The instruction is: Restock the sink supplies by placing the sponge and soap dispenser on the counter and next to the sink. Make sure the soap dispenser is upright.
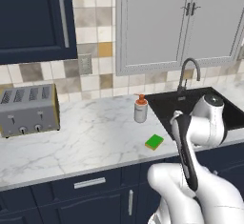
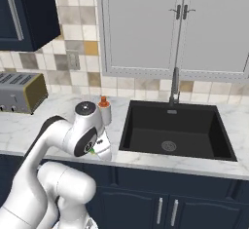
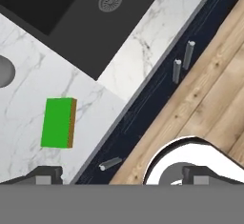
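**Sponge and soap dispenser both on counter beside the sink**

The sink (image 1: 200, 105) is the landmark here. The soap dispenser (image 1: 140, 108) stands upright on the counter (image 1: 95, 137), just beside the sink's left rim near its back corner, orange pump on top. The sponge (image 1: 154, 142) lies flat on the counter, also close to the sink's left rim but toward the front edge, apart from the dispenser. In the hand view the sponge (image 3: 58, 122) shows green on top w/ a brown side, and the sink drain (image 3: 110, 0) is visible in the basin.

The gripper (image 3: 121, 174) hangs over the counter front edge near the sink's front-left corner; its tips stand wide apart w/ nothing between them. The faucet (image 1: 187, 75) rises behind the sink. A toaster (image 1: 28, 109) sits well left of the sink.
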### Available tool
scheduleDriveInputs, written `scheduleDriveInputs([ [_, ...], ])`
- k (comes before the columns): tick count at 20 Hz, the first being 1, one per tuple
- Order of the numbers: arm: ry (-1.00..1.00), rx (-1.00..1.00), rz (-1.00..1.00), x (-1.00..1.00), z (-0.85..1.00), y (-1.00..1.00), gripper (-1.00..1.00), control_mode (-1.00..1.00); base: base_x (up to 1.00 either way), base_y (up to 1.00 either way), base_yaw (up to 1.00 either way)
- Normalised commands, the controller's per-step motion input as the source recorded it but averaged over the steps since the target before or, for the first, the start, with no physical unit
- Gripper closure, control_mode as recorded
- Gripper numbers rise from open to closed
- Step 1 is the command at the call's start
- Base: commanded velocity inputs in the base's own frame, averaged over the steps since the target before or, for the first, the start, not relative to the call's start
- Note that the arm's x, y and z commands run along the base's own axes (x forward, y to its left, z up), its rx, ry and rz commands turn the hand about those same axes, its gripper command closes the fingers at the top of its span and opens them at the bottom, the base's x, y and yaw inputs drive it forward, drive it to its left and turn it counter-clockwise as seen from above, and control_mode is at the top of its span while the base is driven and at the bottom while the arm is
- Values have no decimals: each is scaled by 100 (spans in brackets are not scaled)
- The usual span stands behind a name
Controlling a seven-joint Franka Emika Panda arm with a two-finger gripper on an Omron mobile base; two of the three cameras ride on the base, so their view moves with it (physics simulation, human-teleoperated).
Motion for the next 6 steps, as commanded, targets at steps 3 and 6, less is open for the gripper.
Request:
scheduleDriveInputs([
  [3,-5,5,0,-13,14,-13,-100,-100,0,0,0],
  [6,-4,9,0,-15,17,-22,-100,-100,0,0,0],
])
